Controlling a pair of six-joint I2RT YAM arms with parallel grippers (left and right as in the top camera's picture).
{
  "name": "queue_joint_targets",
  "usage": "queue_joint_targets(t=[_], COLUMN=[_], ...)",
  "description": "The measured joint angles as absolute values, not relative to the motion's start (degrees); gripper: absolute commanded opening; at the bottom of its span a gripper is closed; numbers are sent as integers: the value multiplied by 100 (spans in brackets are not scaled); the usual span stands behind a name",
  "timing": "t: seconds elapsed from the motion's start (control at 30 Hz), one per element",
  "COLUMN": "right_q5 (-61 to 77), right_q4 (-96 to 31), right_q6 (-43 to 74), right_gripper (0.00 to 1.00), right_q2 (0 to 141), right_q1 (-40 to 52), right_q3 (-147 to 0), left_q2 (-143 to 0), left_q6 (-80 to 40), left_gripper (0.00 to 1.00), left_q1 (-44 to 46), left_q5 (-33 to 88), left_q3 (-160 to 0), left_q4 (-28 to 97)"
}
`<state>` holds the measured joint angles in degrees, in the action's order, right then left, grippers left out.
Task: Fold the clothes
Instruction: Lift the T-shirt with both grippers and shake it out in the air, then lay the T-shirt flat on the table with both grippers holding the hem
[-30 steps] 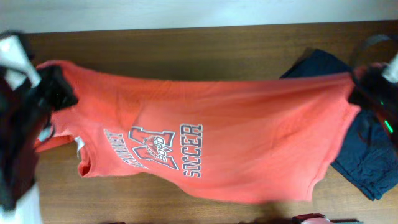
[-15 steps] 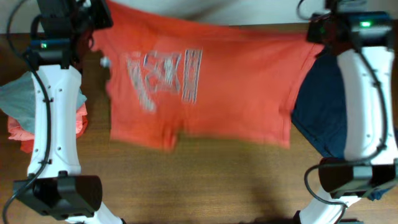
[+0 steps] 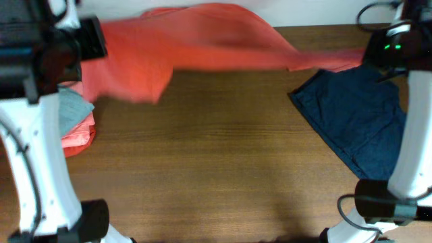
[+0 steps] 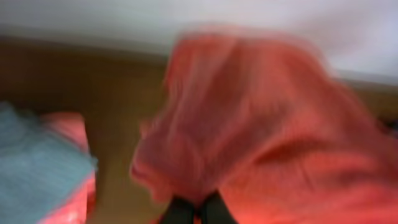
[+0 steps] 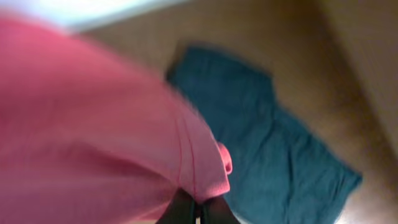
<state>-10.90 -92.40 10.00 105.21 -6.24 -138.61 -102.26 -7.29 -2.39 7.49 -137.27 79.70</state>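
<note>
The red-orange T-shirt (image 3: 202, 40) is stretched in the air across the far side of the table, blurred by motion, its print not visible. My left gripper (image 4: 198, 211) is shut on one end of the shirt (image 4: 261, 137) at the far left. My right gripper (image 5: 199, 213) is shut on the other end, a hemmed edge of the shirt (image 5: 93, 124), at the far right. In the overhead view the fingers of both grippers are visible at the ends of the shirt.
A dark blue garment (image 3: 358, 115) lies flat at the right, also in the right wrist view (image 5: 273, 143). A grey folded top (image 3: 71, 108) on a coral-pink folded garment (image 3: 77, 138) sits at the left edge. The brown wooden table (image 3: 216, 175) spans the view.
Both arms have swung the shirt toward the far edge; it hung spread with its print showing, and now it is a stretched, blurred band near the wall.
</note>
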Motion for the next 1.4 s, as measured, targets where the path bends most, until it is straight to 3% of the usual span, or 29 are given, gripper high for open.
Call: queue_joint_targets(t=[0.23, 0.67, 0.97, 1.4], right_q5=[-672, -589, -414, -217], right_q4=[-9369, -9380, -9006, -8475], right_q6=[834, 764, 775, 1098], right_gripper=[4, 4, 4, 4], right_q2=[10648, 10645, 10453, 9087], right_q1=[-624, -624, -626, -635], right_q3=[-11985, -9769, -8353, -6834], left_q2=[-11019, -11177, -11177, -10796], left_q6=[-462, -102, -113, -843], left_gripper=[0, 0, 0, 0], left_q1=[-244, -244, -292, -298], left_q5=[707, 659, 554, 187], left_q3=[-12650, -10385, -8927, -7592], left_q4=[9048, 9572, 9292, 9122])
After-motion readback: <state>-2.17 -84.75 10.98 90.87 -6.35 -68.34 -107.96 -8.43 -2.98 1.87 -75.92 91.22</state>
